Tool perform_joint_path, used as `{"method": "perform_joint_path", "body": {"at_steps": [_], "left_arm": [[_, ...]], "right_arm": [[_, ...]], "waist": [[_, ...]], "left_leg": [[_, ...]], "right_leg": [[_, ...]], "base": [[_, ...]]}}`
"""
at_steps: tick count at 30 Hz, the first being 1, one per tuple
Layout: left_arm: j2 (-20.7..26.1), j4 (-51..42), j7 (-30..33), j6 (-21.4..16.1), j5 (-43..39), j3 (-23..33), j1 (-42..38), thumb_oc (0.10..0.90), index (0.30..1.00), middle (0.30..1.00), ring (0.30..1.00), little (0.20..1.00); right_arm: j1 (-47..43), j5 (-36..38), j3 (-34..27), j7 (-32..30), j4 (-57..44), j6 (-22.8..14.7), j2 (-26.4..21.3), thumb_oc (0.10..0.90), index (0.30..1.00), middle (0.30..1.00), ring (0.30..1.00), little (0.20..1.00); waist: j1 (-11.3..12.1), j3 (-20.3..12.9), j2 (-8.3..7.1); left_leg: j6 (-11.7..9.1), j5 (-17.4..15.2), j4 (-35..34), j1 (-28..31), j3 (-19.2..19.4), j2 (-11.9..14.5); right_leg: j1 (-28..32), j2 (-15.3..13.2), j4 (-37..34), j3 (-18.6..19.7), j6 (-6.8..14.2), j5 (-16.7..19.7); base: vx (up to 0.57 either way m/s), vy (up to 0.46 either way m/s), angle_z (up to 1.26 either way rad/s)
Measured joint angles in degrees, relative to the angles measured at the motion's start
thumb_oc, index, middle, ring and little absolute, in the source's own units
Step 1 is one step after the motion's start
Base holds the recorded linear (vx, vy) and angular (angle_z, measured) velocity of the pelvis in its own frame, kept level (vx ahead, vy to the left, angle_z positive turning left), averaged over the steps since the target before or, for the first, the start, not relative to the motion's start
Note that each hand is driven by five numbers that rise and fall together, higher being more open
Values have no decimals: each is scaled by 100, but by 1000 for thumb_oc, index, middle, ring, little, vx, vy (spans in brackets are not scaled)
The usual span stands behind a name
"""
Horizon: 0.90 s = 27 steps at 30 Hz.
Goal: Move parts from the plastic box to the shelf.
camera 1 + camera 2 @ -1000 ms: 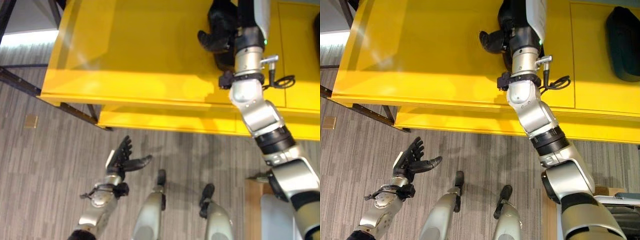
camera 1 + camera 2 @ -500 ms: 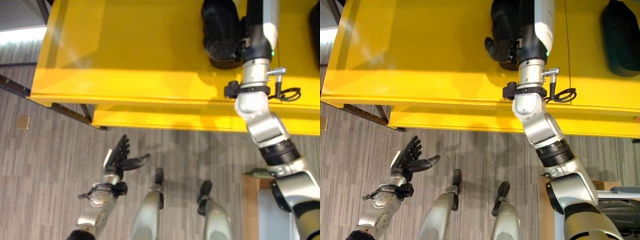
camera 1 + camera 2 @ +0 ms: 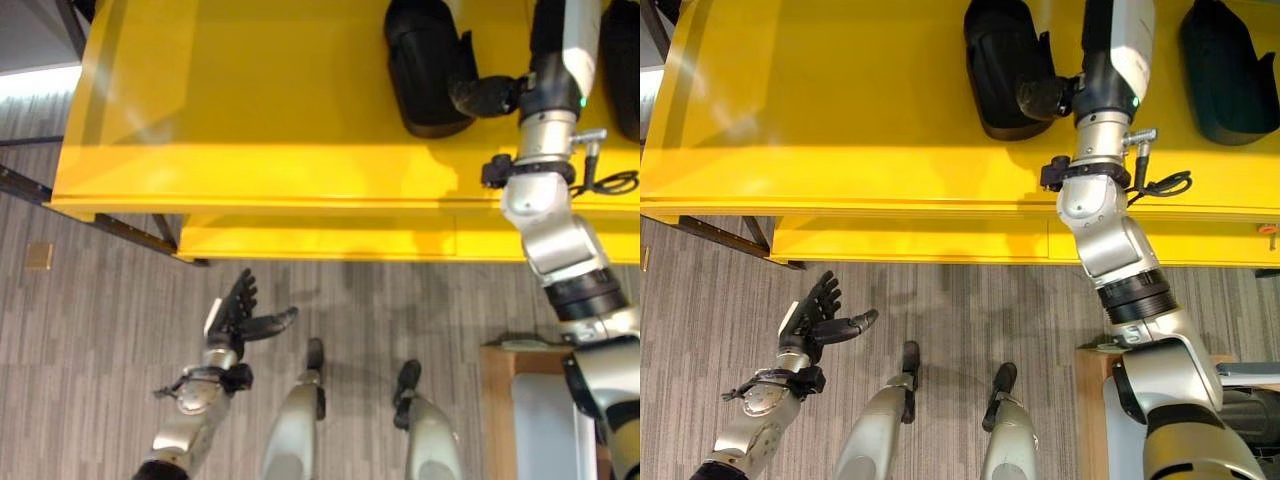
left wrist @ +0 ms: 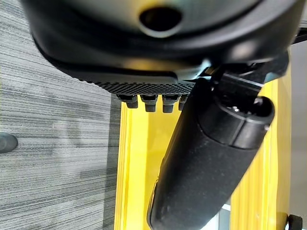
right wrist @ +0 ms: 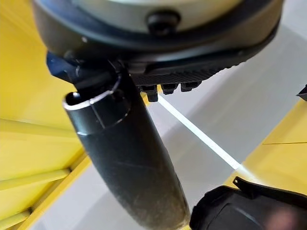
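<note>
While the right hand moves by the part, these lines tell how things stand.

Part: the black part [image 3: 1002, 66] lies flat on the yellow shelf [image 3: 820, 110], near its front edge. A second black part [image 3: 1223, 70] lies further to the right, well apart from the first.

Right hand: the right hand [image 3: 1048, 95] is just beside the black part, at its right side. The thumb sticks out straight in the right wrist view, and the fingers look relaxed. It holds nothing, as far as I can see.

Left hand: the left hand [image 3: 243, 318] hangs low over the grey floor [image 3: 90, 350], fingers spread, empty.

Handling: the part looks like a stiff moulded shell, smooth and a little glossy, so I judge it can slip under the fingers. It seems bulky, not fragile; its weight I cannot tell.

Where to hold: I would take it across the narrow sides, thumb against fingers.
</note>
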Motion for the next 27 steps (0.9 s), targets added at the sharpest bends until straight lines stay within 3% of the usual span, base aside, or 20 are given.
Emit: {"method": "perform_joint_path", "body": {"at_steps": [12, 27], "left_arm": [[5, 2, -37, -7, -40, -1, -9, 900, 1000, 1000, 1000, 1000], [119, 43, -136, -9, -62, -5, -9, 900, 1000, 1000, 1000, 1000]], "right_arm": [[-961, 707, 501, 98, 2219, 61, 118, 900, 1000, 1000, 1000, 1000], [-1397, 1831, 702, 431, 3368, -133, 388, 900, 1000, 1000, 1000, 1000]], "waist": [[60, 0, 1], [243, -5, 11]], "left_leg": [[-9, 8, 0, 11, -3, 0], [-22, 35, -26, 13, -27, -8]], "right_leg": [[1, -2, 13, -1, 1, 1], [3, -10, 19, -24, 0, 0]], "base": [[0, 0, 0], [0, 0, 0]]}}
